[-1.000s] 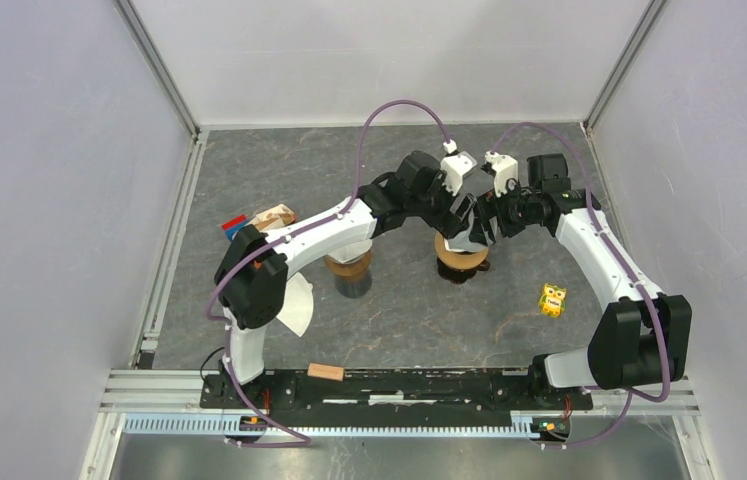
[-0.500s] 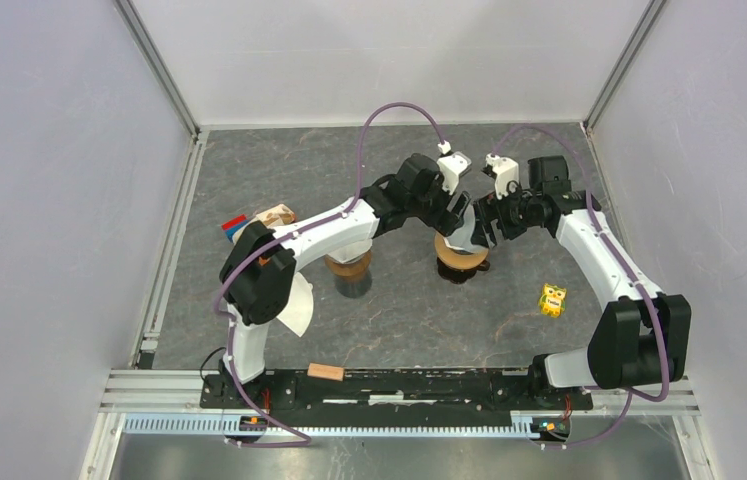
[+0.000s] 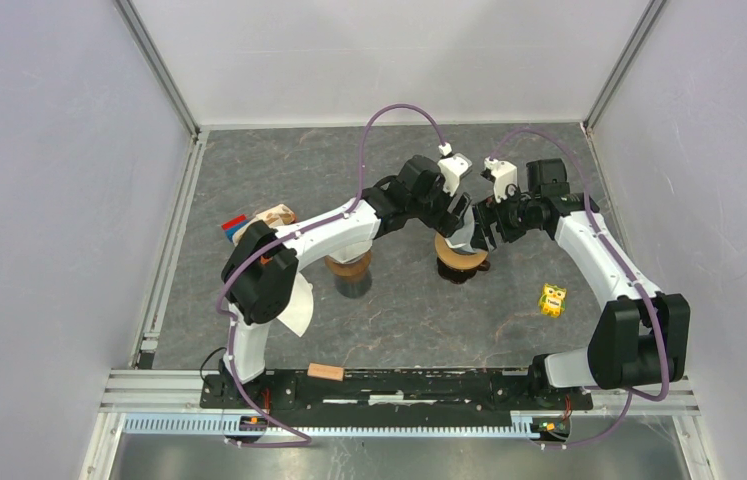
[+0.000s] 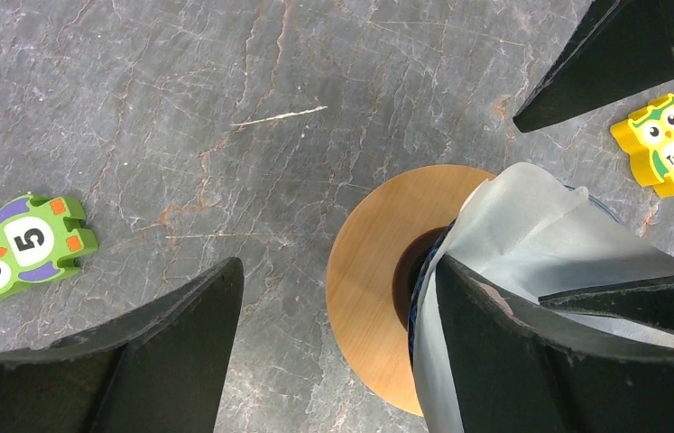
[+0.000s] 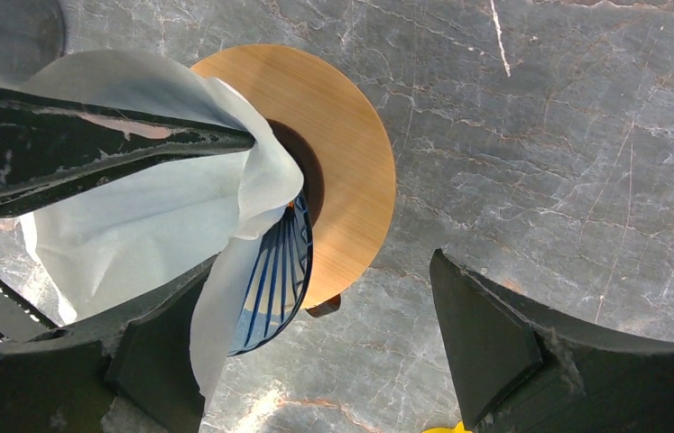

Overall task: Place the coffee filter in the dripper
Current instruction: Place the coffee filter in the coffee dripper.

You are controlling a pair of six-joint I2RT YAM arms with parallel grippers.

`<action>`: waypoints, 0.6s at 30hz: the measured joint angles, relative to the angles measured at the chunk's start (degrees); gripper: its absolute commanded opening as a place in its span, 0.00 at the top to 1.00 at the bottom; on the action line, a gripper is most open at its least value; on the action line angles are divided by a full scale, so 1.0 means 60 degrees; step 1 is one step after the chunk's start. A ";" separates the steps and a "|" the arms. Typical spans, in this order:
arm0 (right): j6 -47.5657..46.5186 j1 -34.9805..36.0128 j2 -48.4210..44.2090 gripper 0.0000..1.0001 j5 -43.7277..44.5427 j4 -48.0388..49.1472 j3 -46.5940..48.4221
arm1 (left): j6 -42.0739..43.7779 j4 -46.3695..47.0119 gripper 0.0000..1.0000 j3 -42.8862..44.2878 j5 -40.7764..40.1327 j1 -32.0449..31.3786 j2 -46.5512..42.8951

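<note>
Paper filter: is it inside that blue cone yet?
Partly in: the coffee filter lies opened in the blue dripper, but one side hangs over the rim.

White filter [image 5: 134, 189], blue-ribbed dripper [image 5: 274, 271], tan wooden ring [image 5: 351, 153], grey veined table [image 4: 225, 72], yellow owl [image 4: 671, 149], green owl [image 4: 17, 248].

White paper coffee filter [image 5: 161, 180], opened into a rumpled cone, sitting in the blue ribbed dripper [image 5: 277, 266], one edge draped over its rim, round wooden collar [image 5: 346, 153] beneath
</note>
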 measured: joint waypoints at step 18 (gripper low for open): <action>-0.0004 0.0000 0.0022 0.11 0.0000 -0.0299 0.0685 | 0.0142 -0.0117 0.14 -0.0055 0.0291 0.0004 -0.0004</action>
